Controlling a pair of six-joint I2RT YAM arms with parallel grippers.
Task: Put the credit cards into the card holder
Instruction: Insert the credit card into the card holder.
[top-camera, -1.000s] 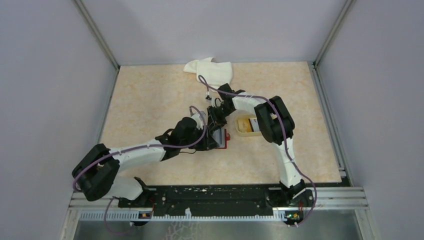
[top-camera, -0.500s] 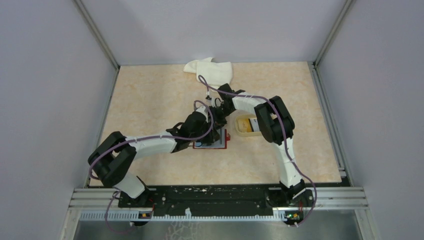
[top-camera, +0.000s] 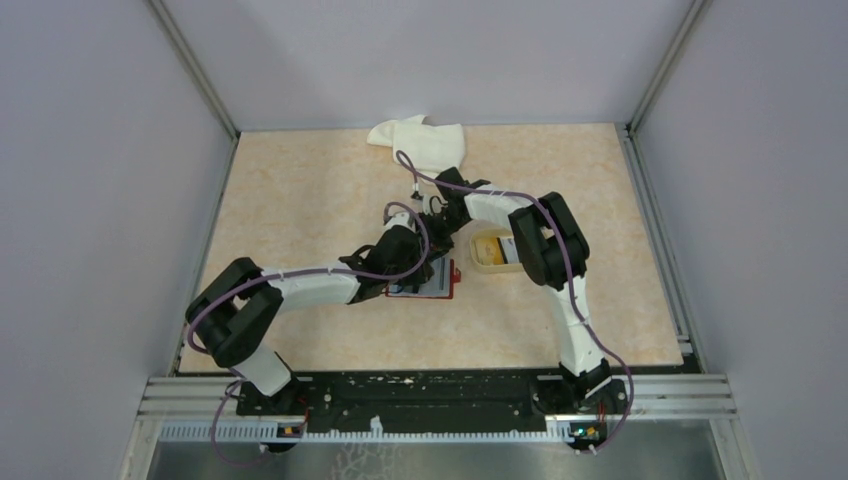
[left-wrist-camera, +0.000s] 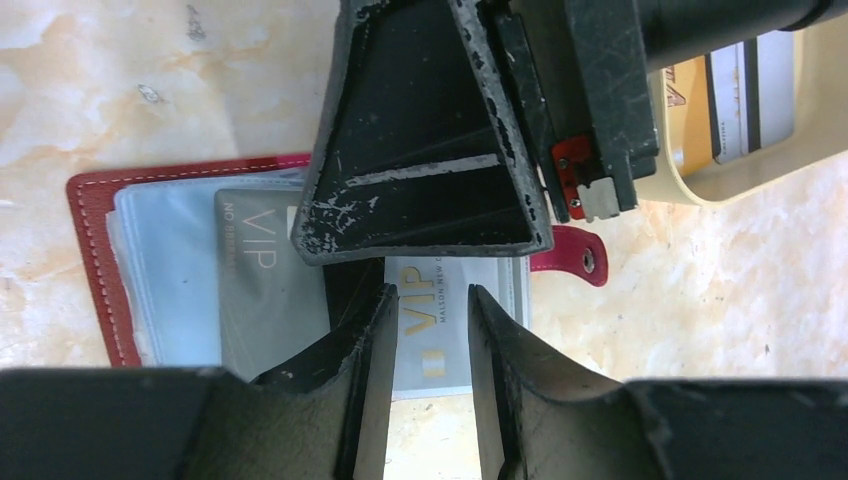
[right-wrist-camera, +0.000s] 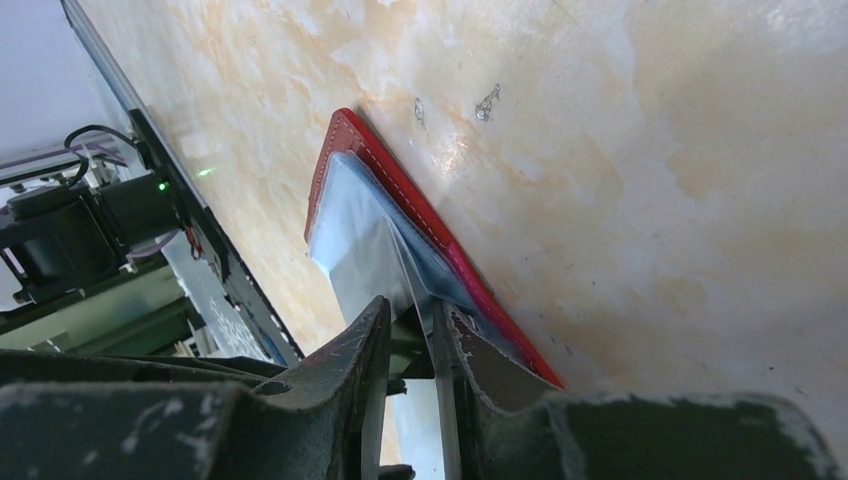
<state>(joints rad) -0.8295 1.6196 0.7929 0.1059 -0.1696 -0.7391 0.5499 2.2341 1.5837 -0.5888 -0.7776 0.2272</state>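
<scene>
**Q:** Left wrist view: what lies nearest the left gripper (left-wrist-camera: 430, 300)?
**A:** Its 2 fingers stand slightly apart, with nothing clamped between them. Through the gap, directly below, shows a white card (left-wrist-camera: 432, 350). It is printed "VIP" in gold, with a smaller line reading "MAISON NEW" until a finger hides the rest. Just left of the fingers lies a grey card (left-wrist-camera: 265, 290), marked "VIP" over a small line beginning "NO"; the rest is too small to read.

**Q:** Where is the card holder (left-wrist-camera: 95, 250)?
**A:** It lies open on the table (left-wrist-camera: 700, 320), beneath the left gripper and under both cards. Whether the cards sit inside its clear sleeves (left-wrist-camera: 170, 270) or on top of them cannot be told. Its red snap tab (left-wrist-camera: 575, 255) juts out to the right of the fingers.

**Q:** And the right gripper (right-wrist-camera: 415, 315)?
**A:** It is just beyond the left gripper, above the holder. Its fingers stand slightly apart, at 1 thin clear sleeve of the card holder.

**Q:** Farther out?
**A:** Right of the right gripper, a beige tray (left-wrist-camera: 740, 178) holds 2 cards. The gold card (left-wrist-camera: 690, 130) shows part of a "V", and the striped card (left-wrist-camera: 745, 90) has no legible text. Farthest, at the table's back edge, lies a white cloth (top-camera: 420, 140).
</scene>
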